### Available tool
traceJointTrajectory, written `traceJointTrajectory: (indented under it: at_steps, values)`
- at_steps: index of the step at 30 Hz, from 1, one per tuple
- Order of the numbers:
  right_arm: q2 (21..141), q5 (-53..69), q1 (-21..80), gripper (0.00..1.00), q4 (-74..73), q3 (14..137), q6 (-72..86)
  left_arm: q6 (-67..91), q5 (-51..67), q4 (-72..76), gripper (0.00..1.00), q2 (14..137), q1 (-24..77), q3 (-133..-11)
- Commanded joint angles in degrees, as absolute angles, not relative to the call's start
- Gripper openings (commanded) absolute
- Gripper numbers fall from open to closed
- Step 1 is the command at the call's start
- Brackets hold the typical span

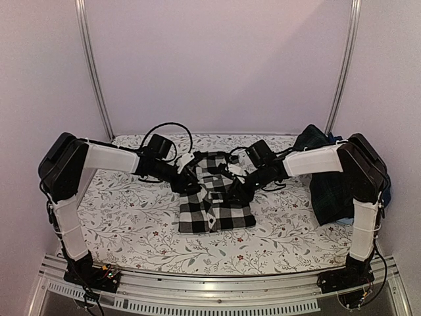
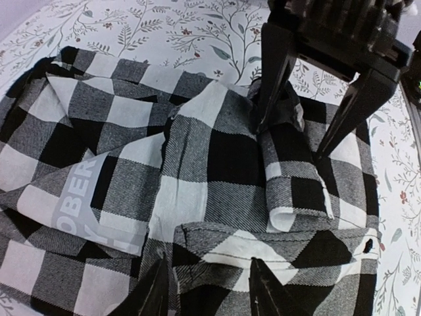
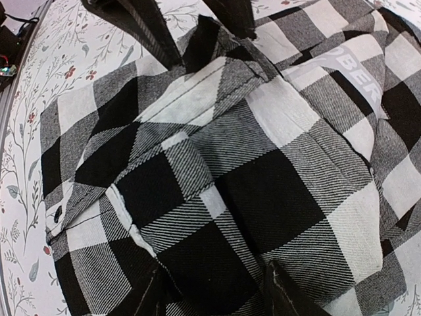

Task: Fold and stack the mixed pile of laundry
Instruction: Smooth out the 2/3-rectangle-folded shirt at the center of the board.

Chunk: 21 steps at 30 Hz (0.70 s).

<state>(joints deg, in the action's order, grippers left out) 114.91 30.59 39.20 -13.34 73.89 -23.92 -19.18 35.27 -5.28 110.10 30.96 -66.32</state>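
**Both grippers down on the checked shirt**

Mid-table on the floral covering (image 1: 131,224): black-and-white checked shirt (image 1: 214,197), rumpled, partly folded. Left gripper (image 2: 210,266) astride a hem fold, fingers apart, cloth between. Right gripper (image 3: 212,271) facing it, astride another fold. Pinching or merely straddling? Merely straddling, both. Heaped at the right edge under the right arm, dark plaid garment (image 1: 329,191).

Left claw (image 2: 210,293) and right claw (image 3: 217,293) face to face, both half-open.
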Motion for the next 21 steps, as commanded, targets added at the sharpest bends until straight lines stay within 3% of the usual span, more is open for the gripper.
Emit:
traceJointTrajectory:
  at_steps: [1,7,11,15,21]
  values:
    - [116.0,30.9,39.8,0.45,-14.6,75.7,-24.3,-21.4,35.7,-5.5,0.36,110.4,31.9,-66.5]
    - [115.8,30.1,40.0,0.17,-15.6,77.3,-23.6,-23.0,34.1,-6.7,0.09,109.2,32.8,-66.9]
    - [116.2,30.1,40.0,0.05,-15.9,78.6,-23.0,-22.7,33.0,-5.9,0.10,107.6,32.7,-66.4]
    - [116.6,30.2,40.0,0.00,-16.3,80.5,-22.4,-22.8,32.0,-5.1,0.17,106.1,32.4,-65.6]
    - [119.4,30.8,40.0,0.00,-18.2,85.7,-21.0,-23.0,32.1,-5.2,0.04,105.9,32.0,-64.9]
